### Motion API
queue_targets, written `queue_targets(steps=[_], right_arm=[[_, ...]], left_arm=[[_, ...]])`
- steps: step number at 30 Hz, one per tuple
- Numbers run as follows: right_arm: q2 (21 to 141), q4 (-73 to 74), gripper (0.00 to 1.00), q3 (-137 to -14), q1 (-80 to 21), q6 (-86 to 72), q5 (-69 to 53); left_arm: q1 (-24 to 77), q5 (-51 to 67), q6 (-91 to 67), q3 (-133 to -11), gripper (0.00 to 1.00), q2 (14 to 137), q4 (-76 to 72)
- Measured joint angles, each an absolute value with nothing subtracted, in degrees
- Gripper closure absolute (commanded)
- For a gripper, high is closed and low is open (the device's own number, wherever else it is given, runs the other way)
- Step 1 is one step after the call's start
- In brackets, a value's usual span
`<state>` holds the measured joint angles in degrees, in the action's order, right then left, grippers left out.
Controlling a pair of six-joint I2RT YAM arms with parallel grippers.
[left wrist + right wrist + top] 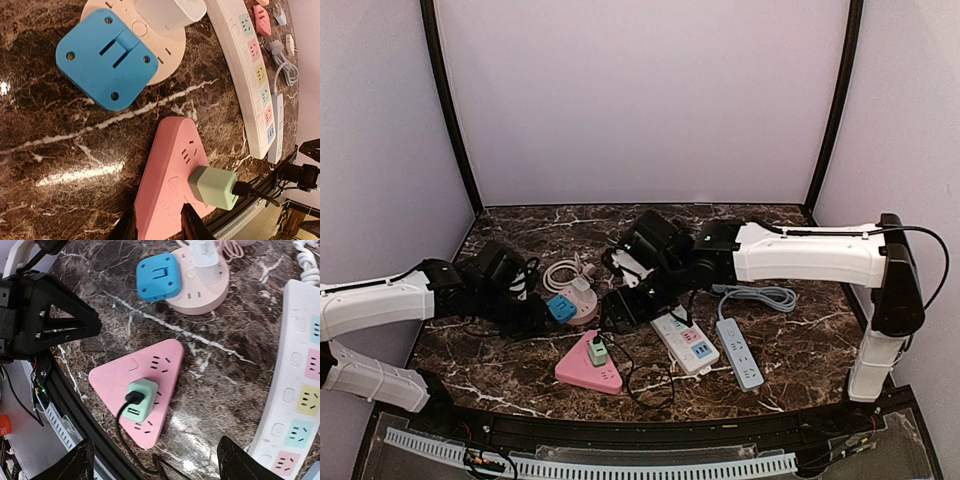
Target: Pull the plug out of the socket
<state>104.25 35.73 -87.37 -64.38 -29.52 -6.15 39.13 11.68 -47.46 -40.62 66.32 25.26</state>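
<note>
Your green plug [141, 400] sits in the pink socket [112, 377], with its black cord trailing toward the table's front edge. Your right claw [156, 460] hangs over it, jaws wide apart and holding nothing. Your left claw [159, 227] is part-open, aimed at the socket's corner, near the blue plug [102, 57].

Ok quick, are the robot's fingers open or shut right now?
Left gripper: fingers open, holding nothing.
Right gripper: fingers wide open, holding nothing.
</note>
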Motion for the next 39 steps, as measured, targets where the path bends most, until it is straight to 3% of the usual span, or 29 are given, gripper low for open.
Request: queue_targets(steps=[9,24,31,34,39], right_arm=[[112.99,39.05,0.21,-94.5,-69.28,-31.2,-5.72],[119.52,41.25,0.45,-99.53,-69.38,-31.73,-6.72],[121.19,42.3,0.47,-100.84,-69.38,-31.55,-7.49],[122.23,42.63,0.52,-101.65,-69.38,-31.18,-7.62],[123.0,44.01,0.69,-102.48,-69.38,-30.33,-7.4]], left_arm=[[42.06,17.65,-50.33,-33.19,0.7,62.96,22.48],[45.56,20.01,-51.64,-32.53,0.68,69.91,17.91],[45.56,20.73,-51.07,-34.92,0.68,74.65,17.08],[45.56,20.88,-50.54,-36.38,0.67,76.73,16.69],[45.56,21.58,-49.63,-38.46,0.67,79.96,16.08]])
